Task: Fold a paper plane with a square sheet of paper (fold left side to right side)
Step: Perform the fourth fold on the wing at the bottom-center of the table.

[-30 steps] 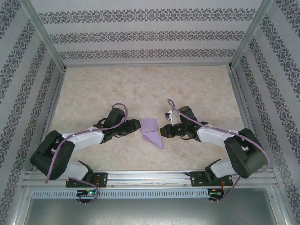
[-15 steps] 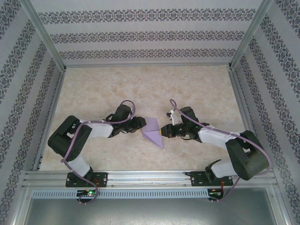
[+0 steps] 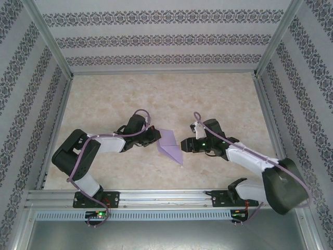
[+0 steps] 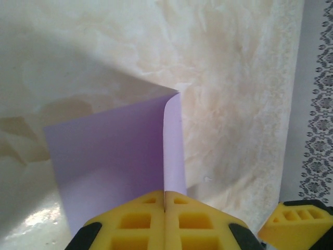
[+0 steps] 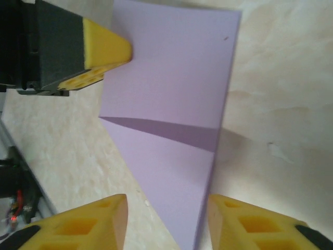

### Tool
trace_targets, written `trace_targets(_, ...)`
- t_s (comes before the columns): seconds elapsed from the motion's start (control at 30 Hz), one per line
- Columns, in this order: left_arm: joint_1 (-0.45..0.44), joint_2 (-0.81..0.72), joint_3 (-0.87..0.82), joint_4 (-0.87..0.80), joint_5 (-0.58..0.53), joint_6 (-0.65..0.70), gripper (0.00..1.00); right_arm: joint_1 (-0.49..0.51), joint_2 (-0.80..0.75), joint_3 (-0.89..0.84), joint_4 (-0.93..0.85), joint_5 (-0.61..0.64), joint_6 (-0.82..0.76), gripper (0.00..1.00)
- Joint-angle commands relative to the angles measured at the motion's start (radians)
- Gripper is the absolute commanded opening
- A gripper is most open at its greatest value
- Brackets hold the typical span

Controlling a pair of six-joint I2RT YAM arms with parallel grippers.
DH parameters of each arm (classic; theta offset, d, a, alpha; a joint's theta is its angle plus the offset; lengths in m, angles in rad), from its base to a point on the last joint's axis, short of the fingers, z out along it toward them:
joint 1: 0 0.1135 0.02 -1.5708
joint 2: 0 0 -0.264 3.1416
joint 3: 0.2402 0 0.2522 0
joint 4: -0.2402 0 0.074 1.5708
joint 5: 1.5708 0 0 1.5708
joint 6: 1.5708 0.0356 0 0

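The partly folded sheet of paper [image 3: 169, 146] lies mid-table [image 3: 156, 99], one raised layer pinched between the left gripper's [image 3: 154, 137] closed fingers. The right gripper [image 3: 183, 144] hovers just beside it, spread wide (holding nothing), so a pull could drag the unpinned sheet askew.

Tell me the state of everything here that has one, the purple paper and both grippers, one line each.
sheet of paper: partly folded, with a diagonal crease across it, tapering to a point; one edge lifted off the table.
left gripper: jaws shut on the paper's lifted edge.
right gripper: jaws open, one on each side of the paper's pointed end, not gripping it.
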Motion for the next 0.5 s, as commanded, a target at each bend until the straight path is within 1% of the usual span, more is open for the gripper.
trace_targets(0.0,-0.013,-0.038,0.034,-0.047,-0.012,-0.016,0.02,0.046,-0.091,0.054,-0.191,0.197,-0.034,0.46)
trace_targets(0.1,-0.015,-0.04,0.046,-0.072,-0.01,-0.026,0.02,0.146,-0.14,0.071,-0.261,0.341,-0.031,0.47)
trace_targets(0.2,-0.02,-0.038,0.06,-0.093,-0.004,-0.034,0.02,0.286,-0.133,0.091,-0.305,0.499,-0.013,0.49)
trace_targets(0.27,-0.024,-0.039,0.069,-0.109,-0.004,-0.035,0.03,0.389,-0.102,0.114,-0.325,0.607,0.0,0.52)
trace_targets(0.37,-0.029,-0.041,0.078,-0.122,-0.007,-0.036,0.03,0.509,-0.034,0.143,-0.324,0.724,0.023,0.56)
trace_targets(0.47,-0.033,-0.039,0.088,-0.142,-0.008,-0.032,0.03,0.571,0.048,0.174,-0.311,0.779,0.036,0.59)
